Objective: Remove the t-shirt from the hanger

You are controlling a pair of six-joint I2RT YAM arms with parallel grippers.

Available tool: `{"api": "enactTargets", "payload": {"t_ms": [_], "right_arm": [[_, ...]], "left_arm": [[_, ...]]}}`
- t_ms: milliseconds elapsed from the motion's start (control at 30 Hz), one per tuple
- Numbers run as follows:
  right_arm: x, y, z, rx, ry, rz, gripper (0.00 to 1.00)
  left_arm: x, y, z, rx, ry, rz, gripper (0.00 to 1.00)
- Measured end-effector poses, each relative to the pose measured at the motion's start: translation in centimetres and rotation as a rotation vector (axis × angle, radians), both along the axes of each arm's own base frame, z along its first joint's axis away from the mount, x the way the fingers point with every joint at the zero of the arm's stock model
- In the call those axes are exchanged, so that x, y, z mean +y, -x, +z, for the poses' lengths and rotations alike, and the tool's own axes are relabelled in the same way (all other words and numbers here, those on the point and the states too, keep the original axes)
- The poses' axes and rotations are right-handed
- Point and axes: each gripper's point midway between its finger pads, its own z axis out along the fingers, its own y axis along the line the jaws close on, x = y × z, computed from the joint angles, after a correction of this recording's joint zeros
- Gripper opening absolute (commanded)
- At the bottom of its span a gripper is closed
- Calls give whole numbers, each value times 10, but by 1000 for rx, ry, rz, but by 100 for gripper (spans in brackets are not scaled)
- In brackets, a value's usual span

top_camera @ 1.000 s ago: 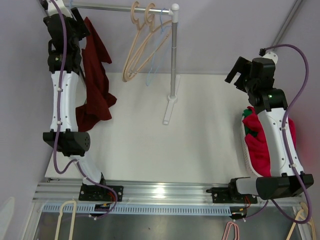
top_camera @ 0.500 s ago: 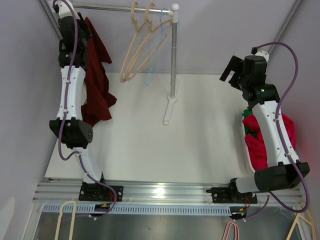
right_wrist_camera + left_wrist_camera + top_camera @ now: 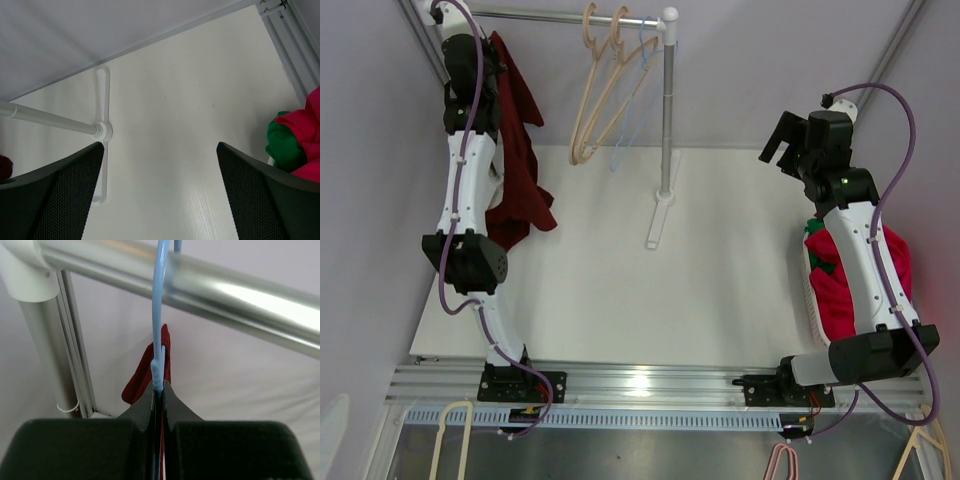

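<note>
A dark red t-shirt hangs from a light blue hanger at the left end of the metal rail. My left gripper is shut on the hanger's neck just under the rail, with a strip of the t-shirt showing below the jaws. In the top view the left gripper is up against the shirt's collar, and the hanger itself is hidden by the arm and cloth. My right gripper hovers open over the table's right side, nothing between its fingers.
Two beige empty hangers and a light blue one hang near the rail's right end. The rack's pole and foot stand mid-table. A pile of red and green clothes lies at the right edge.
My left arm dipped toward the rail and its jaws closed onto the hanger's neck. My right gripper shifted slightly left early on, then stayed still and open.
</note>
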Motion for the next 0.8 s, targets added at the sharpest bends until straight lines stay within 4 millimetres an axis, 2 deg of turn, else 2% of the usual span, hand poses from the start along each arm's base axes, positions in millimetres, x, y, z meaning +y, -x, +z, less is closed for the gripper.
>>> {"api": "enactTargets", "payload": {"t_ms": [133, 267, 433, 533, 633, 800], "right_arm": [[0, 1, 1, -2, 4, 3, 100], [1, 2, 3, -7, 6, 7, 100], [3, 4, 5, -13, 7, 13, 99], [10, 8, 9, -25, 28, 26, 99], [26, 16, 18, -60, 60, 78, 99], [60, 49, 52, -185, 64, 236, 97]], "left_arm": [[-14, -1, 13, -40, -33, -23, 1], [-41, 1, 33, -96, -73, -64, 1], [-67, 16, 58, -150, -100, -88, 1], [-75, 34, 73, -180, -121, -80, 1], [-80, 60, 92, -211, -141, -59, 1], [-83, 96, 116, -226, -169, 1, 1]]}}
